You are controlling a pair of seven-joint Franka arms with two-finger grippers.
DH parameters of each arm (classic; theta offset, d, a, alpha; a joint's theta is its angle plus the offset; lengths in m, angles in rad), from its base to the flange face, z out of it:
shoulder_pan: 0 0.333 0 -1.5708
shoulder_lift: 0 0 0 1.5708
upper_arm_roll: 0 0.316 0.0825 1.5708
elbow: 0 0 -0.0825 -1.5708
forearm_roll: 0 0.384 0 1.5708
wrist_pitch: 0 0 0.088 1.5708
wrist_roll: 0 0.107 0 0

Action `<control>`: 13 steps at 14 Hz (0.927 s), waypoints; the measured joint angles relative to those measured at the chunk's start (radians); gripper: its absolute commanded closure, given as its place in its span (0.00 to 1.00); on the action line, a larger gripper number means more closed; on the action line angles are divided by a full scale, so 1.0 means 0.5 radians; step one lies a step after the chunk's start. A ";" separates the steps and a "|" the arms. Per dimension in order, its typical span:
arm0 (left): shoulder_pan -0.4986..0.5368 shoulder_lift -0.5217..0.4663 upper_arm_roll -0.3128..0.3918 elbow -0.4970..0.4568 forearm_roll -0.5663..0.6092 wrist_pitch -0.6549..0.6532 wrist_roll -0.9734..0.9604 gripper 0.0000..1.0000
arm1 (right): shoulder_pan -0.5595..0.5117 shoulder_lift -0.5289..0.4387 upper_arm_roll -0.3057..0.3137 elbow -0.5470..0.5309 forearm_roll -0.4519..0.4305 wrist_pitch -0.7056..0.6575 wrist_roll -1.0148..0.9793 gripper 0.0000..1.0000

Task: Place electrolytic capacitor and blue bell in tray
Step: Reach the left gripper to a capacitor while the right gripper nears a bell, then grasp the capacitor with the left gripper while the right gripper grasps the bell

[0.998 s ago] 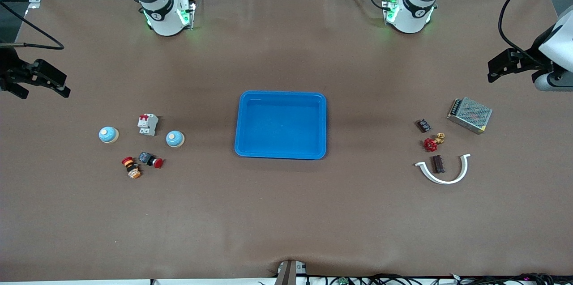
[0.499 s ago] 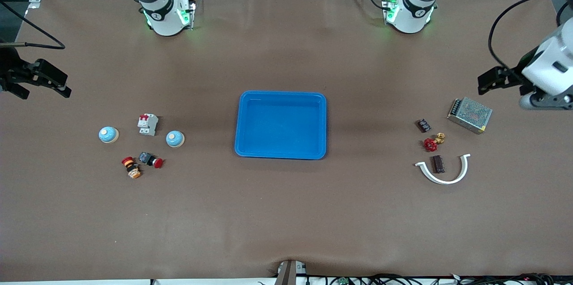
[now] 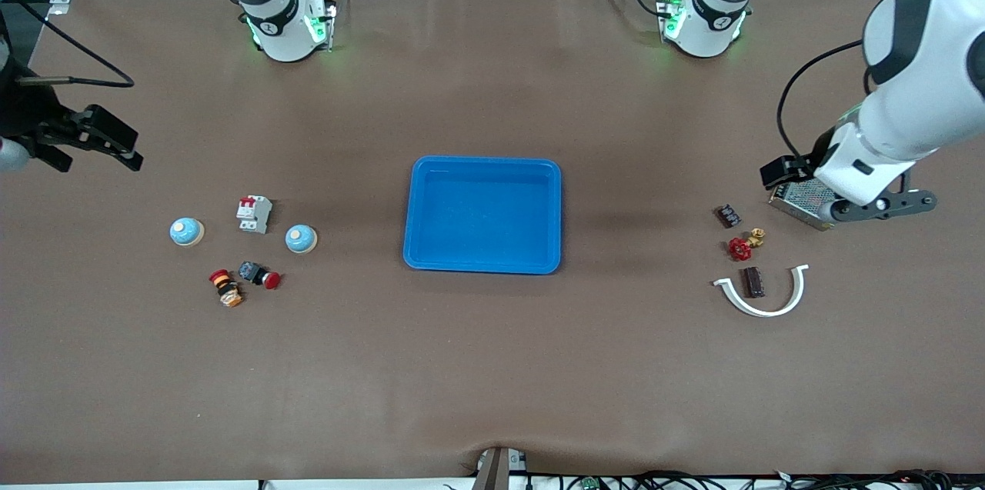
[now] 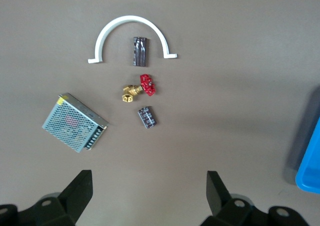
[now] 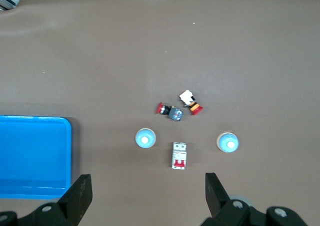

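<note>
Swung in since a second ago, the left gripper (image 3: 776, 171), jaws wide, hangs over the mesh box (image 4: 74, 122). The tray (image 3: 482, 215) lies empty mid-worktop. This looks like the reach for the capacitor, probably one of two dark parts (image 4: 140, 51) (image 4: 147, 118); I cannot tell which. The white arc (image 4: 131, 21) and the red valve (image 4: 147, 84) crowd them. The right gripper (image 3: 115, 148), also wide, hangs over bare worktop, with two blue bells (image 3: 301, 238) (image 3: 186, 231) untouched.

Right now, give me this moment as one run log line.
tray: empty | blue bells: on table | left gripper: open over metal box | right gripper: open, at table edge
</note>
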 measured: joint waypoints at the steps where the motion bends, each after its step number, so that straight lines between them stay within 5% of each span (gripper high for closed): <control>1: 0.000 -0.001 -0.014 -0.051 0.000 0.038 -0.029 0.00 | 0.037 0.009 0.001 0.000 0.000 0.012 0.062 0.00; 8: 0.009 -0.015 -0.033 -0.410 0.000 0.363 -0.168 0.00 | 0.328 0.087 0.007 0.000 0.000 0.067 0.510 0.00; 13: 0.009 -0.015 -0.035 -0.675 0.000 0.621 -0.287 0.00 | 0.348 0.203 -0.001 -0.002 0.000 0.133 0.532 0.00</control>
